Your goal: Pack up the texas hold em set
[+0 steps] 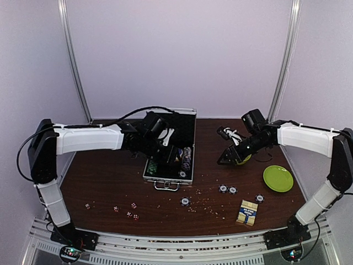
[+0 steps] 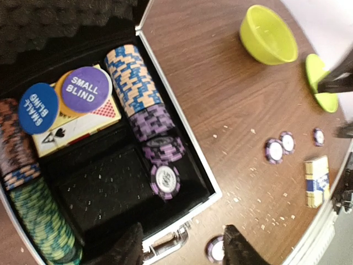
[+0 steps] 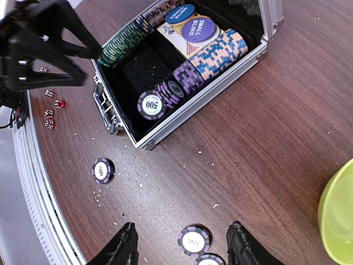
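Right gripper (image 3: pixel 182 225) hovers with jaws apart, empty, above a purple chip (image 3: pixel 194 240) lying flat toward the desk's near edge. Left gripper (image 2: pixel 182 227), jaws parted and empty, hangs over the open case (image 1: pixel 168 178) mid-desk. Chips look light, hard, slick: pinch across the rim. Card box (image 1: pixel 247 212) and dice (image 1: pixel 133 205) wait outside.

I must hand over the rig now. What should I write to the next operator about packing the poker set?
Left gripper: open, empty, above the front edge of the case.
Right gripper: open, empty, above the loose chips on the table.
Done: the case stands open; chip rows, a card deck and two blind buttons lie inside.
Left: pack the loose chips (four seen), the red dice and the card box, all on the table; then shut the lid.
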Tool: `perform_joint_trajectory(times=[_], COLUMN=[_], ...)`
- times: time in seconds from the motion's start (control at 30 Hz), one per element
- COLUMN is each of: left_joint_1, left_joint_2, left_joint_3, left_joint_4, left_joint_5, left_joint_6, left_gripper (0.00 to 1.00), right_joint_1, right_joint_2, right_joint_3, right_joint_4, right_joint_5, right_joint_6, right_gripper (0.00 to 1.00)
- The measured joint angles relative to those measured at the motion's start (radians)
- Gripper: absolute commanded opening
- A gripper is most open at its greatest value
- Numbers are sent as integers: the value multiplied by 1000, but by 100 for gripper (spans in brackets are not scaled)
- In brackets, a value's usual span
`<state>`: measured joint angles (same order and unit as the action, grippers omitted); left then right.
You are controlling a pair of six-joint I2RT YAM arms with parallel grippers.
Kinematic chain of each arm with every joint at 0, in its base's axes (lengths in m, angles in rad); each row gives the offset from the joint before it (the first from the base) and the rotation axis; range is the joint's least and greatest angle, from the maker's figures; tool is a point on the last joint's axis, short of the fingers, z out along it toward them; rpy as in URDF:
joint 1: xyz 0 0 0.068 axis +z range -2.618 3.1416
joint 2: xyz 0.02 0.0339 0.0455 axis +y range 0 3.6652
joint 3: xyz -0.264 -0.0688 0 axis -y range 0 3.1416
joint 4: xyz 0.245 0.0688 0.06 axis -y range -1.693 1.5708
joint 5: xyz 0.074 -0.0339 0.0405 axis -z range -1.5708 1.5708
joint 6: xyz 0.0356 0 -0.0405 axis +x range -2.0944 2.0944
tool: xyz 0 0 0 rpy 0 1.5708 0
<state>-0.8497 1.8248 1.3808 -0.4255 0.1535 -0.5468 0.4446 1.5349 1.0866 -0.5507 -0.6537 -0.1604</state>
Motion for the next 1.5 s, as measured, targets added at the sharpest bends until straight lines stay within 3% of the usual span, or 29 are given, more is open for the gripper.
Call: perform_joint_trajectory(times=[0.1,0.33,0.53,1.2,1.5], left_joint_1=[1,2,2,5,5], left_joint_2=[89,213,257,363,364], left_joint_3=[75,183,235,311,330], left_joint_4=[-28,-128,-184,-216,-212], left_joint_5=[16,20,23,75,99], left_joint_6=[-2,-1,3,34,45], left_gripper=[40,42,41,18,16], right_joint_1=[-15,-31,-31,-37,-38], right_joint_2=[-14,-14,-14,20,35], right_joint_3=[0,0,2,6,9], right_joint_4=[3,-1,-15,-37,-43], right_joint_5=[-2,-23,-33,-40,-41], right_joint_6=[-15,-36,-56,-77,-80], right_gripper=[54,54,52,50,49])
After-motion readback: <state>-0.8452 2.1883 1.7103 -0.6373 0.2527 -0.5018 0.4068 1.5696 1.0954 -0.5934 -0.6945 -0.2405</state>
